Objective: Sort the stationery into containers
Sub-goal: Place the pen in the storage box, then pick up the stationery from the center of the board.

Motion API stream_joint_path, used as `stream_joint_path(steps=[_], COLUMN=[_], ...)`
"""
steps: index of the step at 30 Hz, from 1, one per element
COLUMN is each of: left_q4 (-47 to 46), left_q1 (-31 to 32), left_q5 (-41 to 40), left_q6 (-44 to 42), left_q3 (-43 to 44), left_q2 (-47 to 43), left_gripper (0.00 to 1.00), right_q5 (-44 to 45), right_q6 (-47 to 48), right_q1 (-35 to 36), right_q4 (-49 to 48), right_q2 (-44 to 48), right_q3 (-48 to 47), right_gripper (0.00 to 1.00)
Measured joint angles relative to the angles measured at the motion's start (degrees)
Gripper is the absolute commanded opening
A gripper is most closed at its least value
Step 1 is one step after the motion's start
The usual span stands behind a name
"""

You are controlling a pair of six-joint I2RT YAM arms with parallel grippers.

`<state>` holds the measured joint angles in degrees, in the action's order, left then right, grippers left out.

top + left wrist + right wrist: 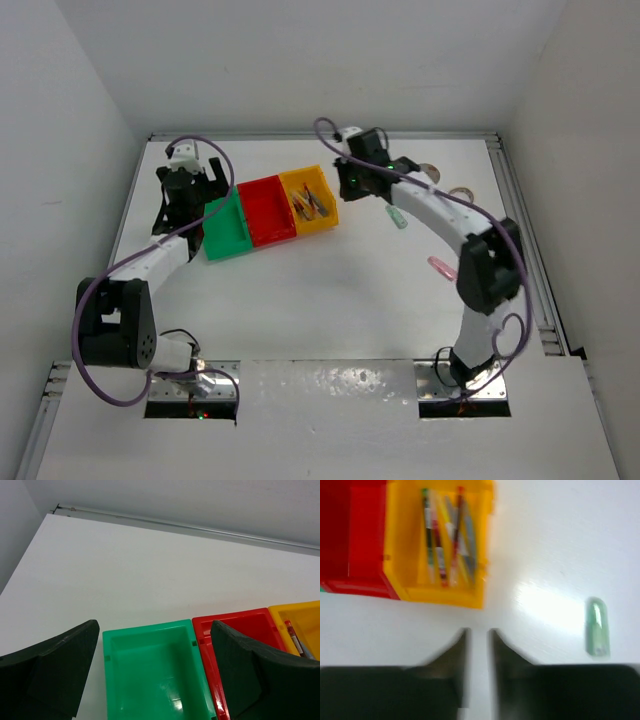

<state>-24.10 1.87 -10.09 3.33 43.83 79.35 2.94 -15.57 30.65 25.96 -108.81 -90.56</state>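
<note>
Three joined bins stand mid-table: green (225, 232), red (268, 212) and yellow (322, 216). Several thin pens (445, 545) lie in the yellow bin (440, 596). The green bin (117, 680) and red bin (235, 618) look empty. My left gripper (190, 182) is open and empty, its jaws straddling the green bin's far end (155, 630). My right gripper (355, 178) is just right of the yellow bin, narrowly open and empty (479, 632). A pale-green stick (397, 216) (596, 627) and a pink stick (441, 268) lie on the table. Blue and red sticks are out of view.
Two tape rolls, one grey-white (431, 170) and one tan (461, 193), lie at the back right, partly hidden by the right arm. White walls close the table at the back and sides. A metal rail (525, 240) runs along the right edge.
</note>
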Motion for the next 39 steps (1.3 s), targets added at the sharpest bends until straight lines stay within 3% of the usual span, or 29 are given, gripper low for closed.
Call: stream_joint_path(steps=[4,6,10,14,20,21,23,24,26,34,39], left_q4=[-0.63,-0.66,-0.79,0.09,3.78,5.01,7.89,9.51,12.22,25.73,34.01], left_q1=[-0.02,-0.02,-0.02,-0.11,-0.37,-0.48,-0.76,-0.87,-1.46,-5.49,-8.24], left_q5=[0.28,0.66,1.25,0.72,-0.09,-0.35,-0.94,-1.29,-1.86,-7.96,-11.74], left_q6=[0.24,0.42,0.46,0.24,-0.72,-1.55,-3.21,-4.31,-6.34,-11.52,-11.78], left_q3=[-0.52,-0.68,-0.68,-0.70,-0.63,-0.42,0.72,1.53,3.54,9.22,6.27], left_q2=[0.00,0.00,-0.02,-0.96,-3.54,-3.76,-3.80,-3.82,-3.87,-10.16,-19.12], left_gripper=[0.92,0.92,0.91,0.91,0.91,0.91,0.91,0.90,0.90,0.89,0.90], right_q5=[-0.96,-2.01,-1.07,-0.07,-0.70,-0.72,-1.09,-1.40,-0.98,0.61,0.09], right_q6=[-0.92,-0.44,2.80,6.62,7.89,7.91,7.93,7.82,7.85,6.93,3.69], right_q1=[-9.60,-14.86,-19.85,-18.97,-18.40,-18.49,-18.51,-18.53,-18.53,-18.14,-13.25], right_q4=[2.51,3.39,10.51,12.74,12.66,12.74,12.83,12.66,11.91,12.24,9.38], right_q2=[8.59,6.29,-8.07,-18.71,-19.41,-19.41,-19.41,-19.23,-18.23,-13.51,-4.85], right_q3=[6.78,6.49,-2.67,-6.36,-5.75,-5.57,-5.05,-4.68,-3.15,1.64,1.42], right_gripper=[0.80,0.84,0.83,0.73,0.52,0.40,0.27,0.14,0.01,0.00,0.00])
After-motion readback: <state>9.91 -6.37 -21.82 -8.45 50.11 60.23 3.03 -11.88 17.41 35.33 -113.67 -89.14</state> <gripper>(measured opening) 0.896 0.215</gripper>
